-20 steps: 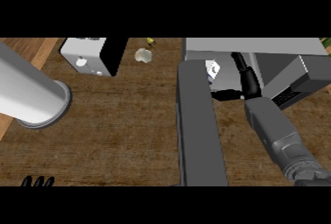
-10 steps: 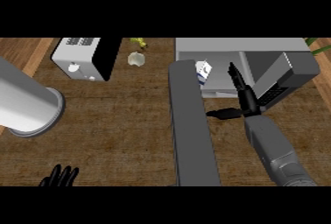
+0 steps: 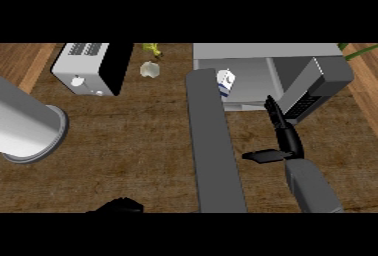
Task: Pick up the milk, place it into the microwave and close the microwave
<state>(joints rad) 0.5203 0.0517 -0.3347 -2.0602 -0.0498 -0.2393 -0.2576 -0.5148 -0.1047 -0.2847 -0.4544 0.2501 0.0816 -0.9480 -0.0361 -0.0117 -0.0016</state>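
The milk carton (image 3: 227, 82), white with blue print, stands inside the open grey microwave (image 3: 258, 52), at the left of its cavity. The microwave's door (image 3: 212, 150) swings out as a long grey slab reaching down the counter. My right hand (image 3: 285, 137) is in front of the cavity, right of the door, open with fingers straight toward the microwave and the thumb (image 3: 260, 156) sticking out left. It touches nothing and is apart from the milk. My left hand (image 3: 120, 206) shows only as a dark shape at the lower edge.
A white toaster (image 3: 87, 68) stands at the back left, with a small pale object (image 3: 150, 69) beside it. A large grey cylinder (image 3: 26, 126) takes up the left side. Wooden counter (image 3: 133, 140) lies between the cylinder and the door.
My right hand has let go of the milk and pulled back out of the microwave toward me. The milk stays inside. The left hand has moved right along the bottom edge.
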